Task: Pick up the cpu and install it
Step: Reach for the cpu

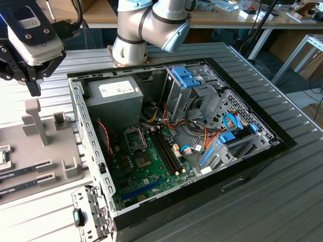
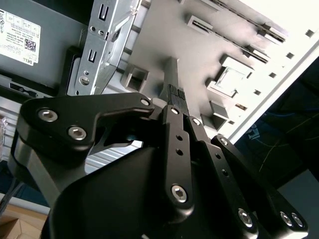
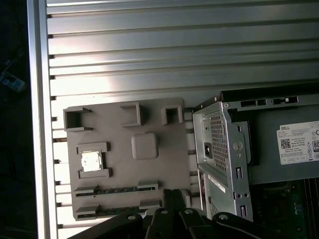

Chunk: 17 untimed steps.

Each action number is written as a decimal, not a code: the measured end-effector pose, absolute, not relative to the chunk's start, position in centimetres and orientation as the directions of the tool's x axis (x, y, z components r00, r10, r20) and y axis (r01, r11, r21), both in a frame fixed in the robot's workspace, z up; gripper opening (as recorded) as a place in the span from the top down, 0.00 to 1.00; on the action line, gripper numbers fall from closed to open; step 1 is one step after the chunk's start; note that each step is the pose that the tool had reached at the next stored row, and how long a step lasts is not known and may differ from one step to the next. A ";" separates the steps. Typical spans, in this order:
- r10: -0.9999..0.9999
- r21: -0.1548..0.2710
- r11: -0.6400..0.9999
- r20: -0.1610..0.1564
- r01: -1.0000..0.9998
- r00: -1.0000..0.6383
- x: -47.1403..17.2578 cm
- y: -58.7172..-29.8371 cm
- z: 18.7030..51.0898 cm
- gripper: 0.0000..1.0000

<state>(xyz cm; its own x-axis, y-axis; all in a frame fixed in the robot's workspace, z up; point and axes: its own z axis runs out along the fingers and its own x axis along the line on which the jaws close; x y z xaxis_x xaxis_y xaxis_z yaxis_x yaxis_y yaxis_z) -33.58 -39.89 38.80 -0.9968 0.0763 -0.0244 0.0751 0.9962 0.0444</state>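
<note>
Cpu (image 3: 91,160) lies flat in bracketed nest on grey fixture tray (image 3: 167,149) - silver top up, untouched. Tray sits just beside open computer case (image 1: 81,118). I see gripper (image 1: 34,83) hovering above tray, apart from cpu - fingers (image 2: 175,107) pressed together, nothing between. Memory sticks (image 3: 117,190) lie slotted near cpu.

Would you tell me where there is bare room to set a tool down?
The ribbed table on the exterior view's right of the computer case lies bare. The grey tray, holding the cpu, and the case's cabled interior are crowded.
</note>
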 end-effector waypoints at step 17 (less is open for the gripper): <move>0.076 0.044 0.996 -0.024 0.075 -0.997 -34.2 -39.9 38.8 0.89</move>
<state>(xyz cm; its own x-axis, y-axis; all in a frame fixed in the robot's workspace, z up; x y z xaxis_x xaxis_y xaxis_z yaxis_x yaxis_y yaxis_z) -34.24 -39.89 38.77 -0.9968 0.0762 -0.0245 0.0751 0.9962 0.0443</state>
